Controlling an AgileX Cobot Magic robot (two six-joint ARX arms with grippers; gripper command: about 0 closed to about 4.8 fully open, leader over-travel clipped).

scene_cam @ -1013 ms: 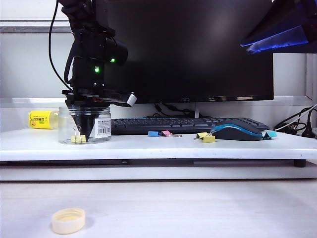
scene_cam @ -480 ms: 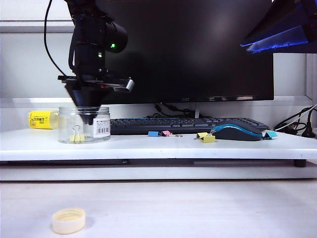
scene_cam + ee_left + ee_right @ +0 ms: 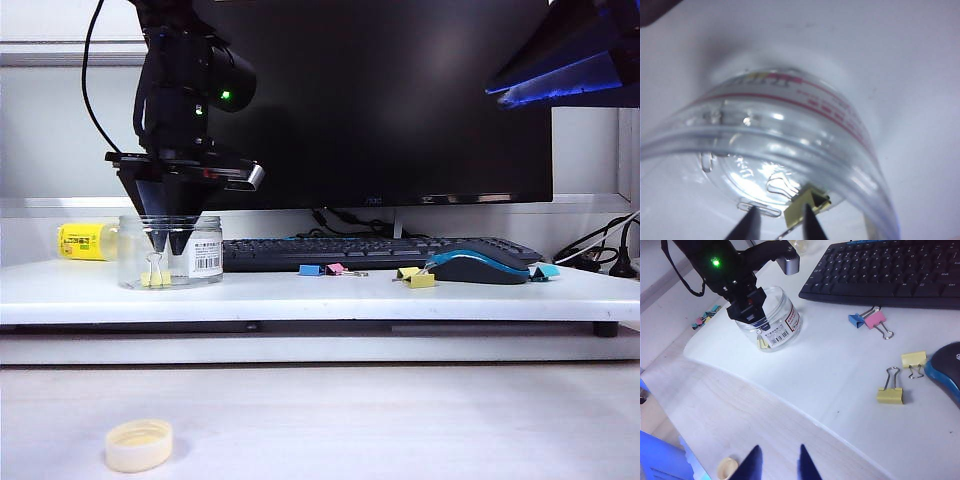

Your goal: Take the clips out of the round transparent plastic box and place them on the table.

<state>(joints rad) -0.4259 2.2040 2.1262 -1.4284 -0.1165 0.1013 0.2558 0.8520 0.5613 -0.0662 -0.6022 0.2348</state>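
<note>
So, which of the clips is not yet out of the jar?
The yellow clip under the left gripper is the only one inside the round transparent plastic box. The other clips, blue, pink and yellow, lie on the table.

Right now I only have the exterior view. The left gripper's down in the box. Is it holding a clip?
Observer: No. The left wrist view shows the left gripper open, and a yellow clip lies loose on the floor of the round transparent plastic box, just beyond the tips.
Operator: Right gripper? It's at the edge of my frame.
Observer: The right gripper is open and empty, hovering over the wood-look surface in front of the table.
</note>
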